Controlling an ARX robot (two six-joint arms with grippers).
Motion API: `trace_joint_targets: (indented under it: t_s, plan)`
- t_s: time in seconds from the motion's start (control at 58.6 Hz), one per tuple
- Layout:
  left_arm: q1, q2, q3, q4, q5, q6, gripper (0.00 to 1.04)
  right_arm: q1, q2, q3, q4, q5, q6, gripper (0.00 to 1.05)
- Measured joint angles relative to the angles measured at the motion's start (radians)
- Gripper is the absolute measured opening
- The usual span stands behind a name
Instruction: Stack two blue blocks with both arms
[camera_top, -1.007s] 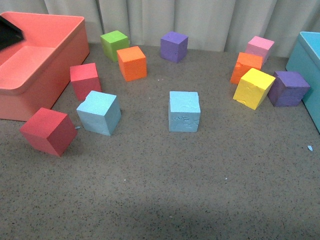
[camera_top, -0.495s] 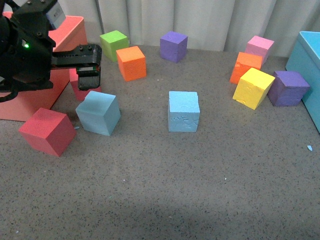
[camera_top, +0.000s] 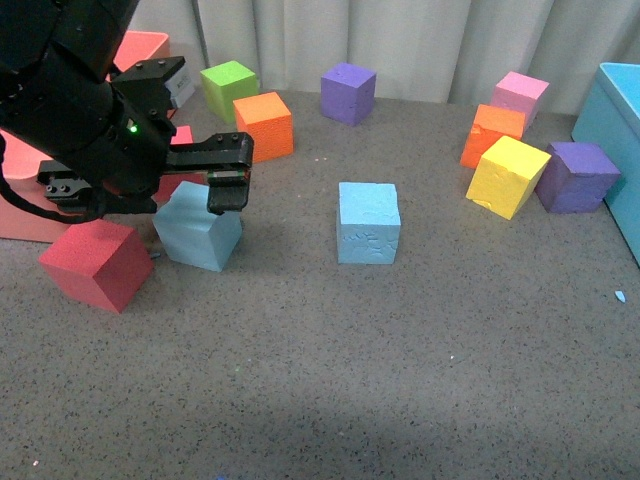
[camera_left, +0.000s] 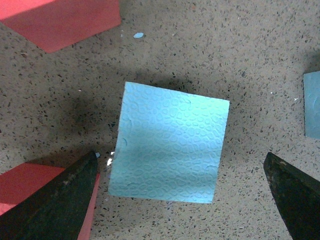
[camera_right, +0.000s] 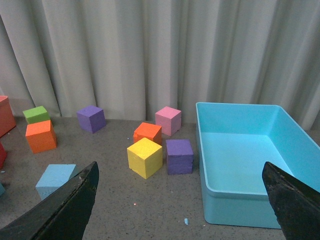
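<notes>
Two sky-blue blocks sit on the grey table. The smoother left blue block (camera_top: 200, 237) lies under my left gripper (camera_top: 160, 195). In the left wrist view this block (camera_left: 170, 142) sits between the spread fingers, nearer one of them, and my left gripper (camera_left: 180, 157) is open above it, touching nothing. The pitted blue block (camera_top: 368, 222) stands apart at the table's middle; it shows at the edge of the left wrist view (camera_left: 312, 105) and in the right wrist view (camera_right: 56, 180). My right gripper (camera_right: 180, 167) is open and empty, held high; it is out of the front view.
A red cube (camera_top: 95, 262) sits close beside the left blue block. A coral bin (camera_top: 20, 220) stands far left, a teal bin (camera_top: 610, 130) far right. Orange (camera_top: 263, 125), green (camera_top: 228, 85), purple (camera_top: 347, 92), pink (camera_top: 520, 95) and yellow (camera_top: 507, 175) cubes lie further back.
My left arm has come in from the left and moved right, until its open gripper is over the left blue block. No block has moved.
</notes>
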Motion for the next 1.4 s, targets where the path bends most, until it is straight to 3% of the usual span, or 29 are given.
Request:
trace_joint_targets:
  t_s: [0.376, 0.632, 0.837, 1.247, 1.4]
  plan:
    - [-0.011, 0.129, 0.116, -0.076, -0.038, 0.007, 0.97, 0.0, 0.0, 0.0, 0.0, 0.0, 0.0, 0.95]
    - [-0.014, 0.145, 0.126, -0.081, -0.05, -0.003, 0.61, 0.0, 0.0, 0.0, 0.0, 0.0, 0.0, 0.95]
    - [-0.064, 0.094, 0.124, -0.098, -0.037, -0.073, 0.47, 0.0, 0.0, 0.0, 0.0, 0.0, 0.0, 0.95]
    - [-0.265, 0.06, 0.335, -0.249, -0.101, -0.283, 0.45, 0.0, 0.0, 0.0, 0.0, 0.0, 0.0, 0.95]
    - [-0.338, 0.089, 0.417, -0.326, -0.17, -0.353, 0.45, 0.0, 0.0, 0.0, 0.0, 0.0, 0.0, 0.95]
